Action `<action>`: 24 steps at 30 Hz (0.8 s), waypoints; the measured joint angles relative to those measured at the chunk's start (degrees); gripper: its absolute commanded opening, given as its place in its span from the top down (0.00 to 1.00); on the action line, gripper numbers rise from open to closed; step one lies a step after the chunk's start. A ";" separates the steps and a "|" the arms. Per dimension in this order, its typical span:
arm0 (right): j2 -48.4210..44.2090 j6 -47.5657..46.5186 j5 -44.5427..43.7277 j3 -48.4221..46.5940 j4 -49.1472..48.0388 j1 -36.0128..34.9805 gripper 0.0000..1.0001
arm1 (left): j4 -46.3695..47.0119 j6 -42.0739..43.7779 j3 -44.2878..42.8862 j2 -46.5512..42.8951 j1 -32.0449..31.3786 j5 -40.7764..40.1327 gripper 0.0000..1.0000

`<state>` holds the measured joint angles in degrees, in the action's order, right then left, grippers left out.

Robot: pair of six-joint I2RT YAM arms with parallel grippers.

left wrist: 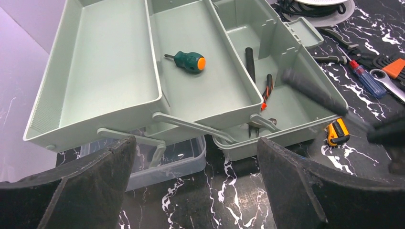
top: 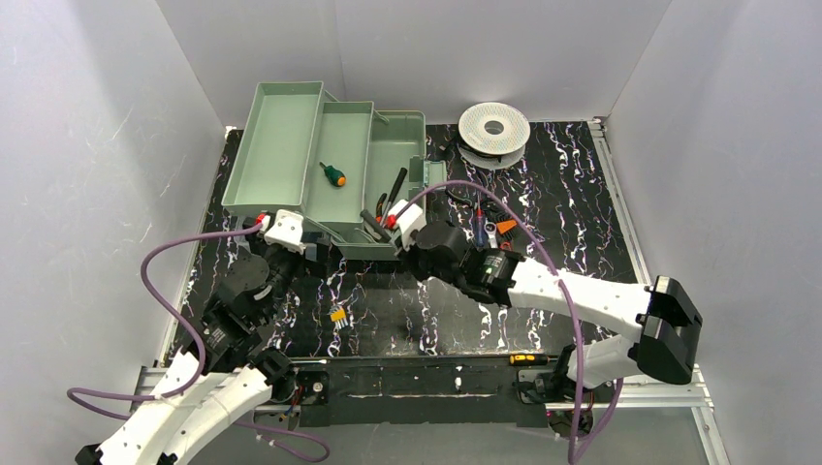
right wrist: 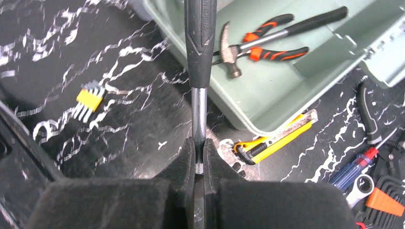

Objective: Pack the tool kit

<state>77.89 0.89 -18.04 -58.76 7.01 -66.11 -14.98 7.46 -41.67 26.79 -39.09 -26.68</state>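
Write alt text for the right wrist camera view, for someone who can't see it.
The right gripper is shut on the shaft of a black-handled tool, its handle reaching over the rim of the pale green toolbox. Inside lie a hammer and orange-and-black pliers; a yellow utility knife rests on the black marbled table.
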 measured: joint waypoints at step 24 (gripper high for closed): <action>18.93 33.00 -0.24 -25.27 11.17 15.06 0.99 | 0.00 1.27 0.07 3.72 0.31 1.66 0.02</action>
<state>96.82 33.89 -18.28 -84.03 18.17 -51.05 -14.98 8.73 -41.60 30.50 -38.79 -25.02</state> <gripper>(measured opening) 0.055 0.981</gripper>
